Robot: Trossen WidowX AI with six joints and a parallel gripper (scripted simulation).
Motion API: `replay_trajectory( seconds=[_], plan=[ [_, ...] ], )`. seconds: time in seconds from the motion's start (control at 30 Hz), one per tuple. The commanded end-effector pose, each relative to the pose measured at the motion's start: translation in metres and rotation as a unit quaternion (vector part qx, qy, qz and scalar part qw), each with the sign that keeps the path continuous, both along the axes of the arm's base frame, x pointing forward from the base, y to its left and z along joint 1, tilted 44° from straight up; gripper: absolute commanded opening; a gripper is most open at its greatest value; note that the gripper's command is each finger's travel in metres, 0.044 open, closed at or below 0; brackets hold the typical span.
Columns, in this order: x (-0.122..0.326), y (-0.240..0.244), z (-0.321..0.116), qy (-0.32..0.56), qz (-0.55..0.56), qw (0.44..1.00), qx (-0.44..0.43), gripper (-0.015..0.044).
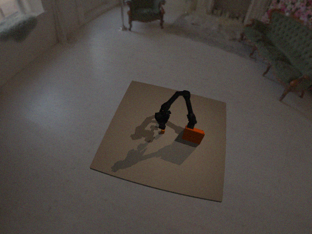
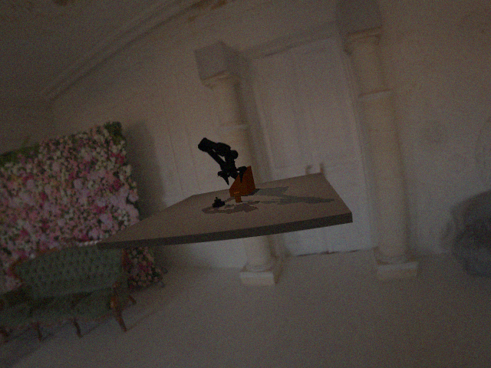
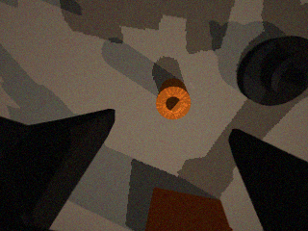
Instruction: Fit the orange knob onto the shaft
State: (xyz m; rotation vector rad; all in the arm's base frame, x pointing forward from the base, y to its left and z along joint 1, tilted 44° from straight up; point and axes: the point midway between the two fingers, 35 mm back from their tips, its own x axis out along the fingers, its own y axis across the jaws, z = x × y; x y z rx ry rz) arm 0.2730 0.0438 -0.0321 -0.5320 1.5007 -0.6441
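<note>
The orange knob (image 1: 162, 131) (image 2: 238, 196) (image 3: 173, 89) stands upright on the table. In the wrist view its dark hole faces up, with a straight edge running diagonally at the hole's lower right. The dark round pedestal (image 2: 217, 203) (image 3: 252, 72) stands apart from it, at the right edge of the wrist view. The shaft is too dark there to make out its shape. My gripper (image 2: 235, 182) (image 3: 171, 124) is open and empty above the table. The knob appears between and slightly beyond the fingertips in the wrist view, untouched. I cannot make out the pedestal in the top view.
The orange base block (image 1: 192, 136) (image 2: 245, 184) (image 3: 188, 212) of the arm stands on the brown table top (image 1: 201, 176) (image 2: 297, 218). It lies at the bottom of the wrist view. Arm shadows fall across the table around the knob.
</note>
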Motion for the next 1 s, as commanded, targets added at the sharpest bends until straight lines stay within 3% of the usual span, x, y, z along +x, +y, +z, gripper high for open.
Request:
replay_trajectory(
  seconds=[0.0,0.97],
  plan=[
    [-0.004,-0.02,-0.018,0.005,-0.004,1.0,-0.006,0.044],
    [-0.005,-0.051,-0.052,0.005,-0.004,1.0,-0.005,0.044]
  ],
)
